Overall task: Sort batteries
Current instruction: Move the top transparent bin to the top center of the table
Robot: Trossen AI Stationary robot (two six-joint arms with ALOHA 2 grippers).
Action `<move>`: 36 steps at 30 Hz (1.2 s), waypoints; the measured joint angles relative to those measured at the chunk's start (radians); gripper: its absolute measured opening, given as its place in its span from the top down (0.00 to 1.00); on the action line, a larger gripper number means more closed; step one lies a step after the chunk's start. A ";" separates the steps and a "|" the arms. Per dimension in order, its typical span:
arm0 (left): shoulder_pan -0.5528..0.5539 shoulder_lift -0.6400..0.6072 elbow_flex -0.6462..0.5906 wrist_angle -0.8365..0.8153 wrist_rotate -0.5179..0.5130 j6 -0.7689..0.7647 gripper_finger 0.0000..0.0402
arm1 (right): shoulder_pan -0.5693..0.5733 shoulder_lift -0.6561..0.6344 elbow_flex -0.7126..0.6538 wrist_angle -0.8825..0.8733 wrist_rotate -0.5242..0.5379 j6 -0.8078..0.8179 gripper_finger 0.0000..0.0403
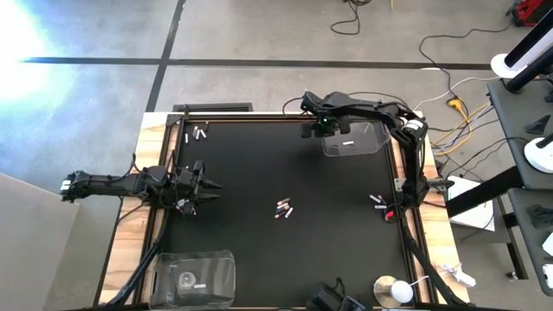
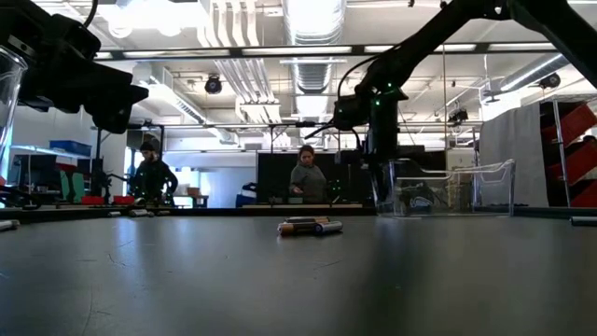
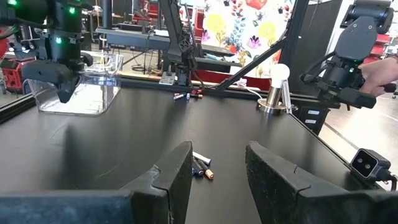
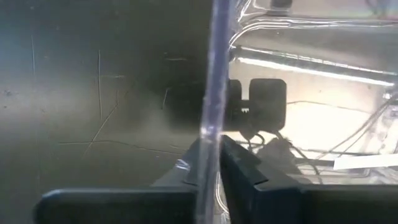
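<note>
We see the right gripper (image 1: 325, 131) at the far side of the counter (image 1: 259, 173), its jaws pinched on the left wall of a clear tub (image 1: 367, 147); in the right wrist view that wall runs straight between the two fingers (image 4: 239, 165). One white label is on this tub. The left gripper (image 1: 207, 186) hovers over the counter's left side, jaws partly apart, holding nothing; its wrist view shows the gap empty. The batteries sit in loose groups: a cluster (image 1: 283, 209) near the counter's middle, a few (image 1: 200, 133) at the far left corner, a few more (image 1: 379, 203) by the right edge. A second clear tub (image 1: 194, 276) stands at the near left corner. In the low view, two people (image 2: 306, 175) are in the room behind.
</note>
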 joint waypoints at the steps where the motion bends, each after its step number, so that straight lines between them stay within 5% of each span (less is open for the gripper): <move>1: 0.000 0.000 0.000 0.000 0.000 0.000 0.67 | 0.002 -0.002 0.000 -0.005 0.003 0.005 0.96; 14: 0.000 0.000 0.000 0.000 0.000 0.000 0.67 | 0.169 -0.207 0.007 -0.033 0.059 0.136 0.97; 24: 0.000 0.000 0.000 0.000 0.000 0.000 0.67 | 0.517 -0.344 0.007 -0.129 0.056 -0.140 0.97; 29: 0.000 0.000 0.000 0.000 0.000 0.000 0.67 | 0.683 -0.364 0.007 -0.136 0.188 -0.181 0.97; 36: 0.000 0.000 0.000 0.000 0.000 0.000 0.67 | 0.751 -0.285 0.003 -0.153 0.289 -0.346 0.97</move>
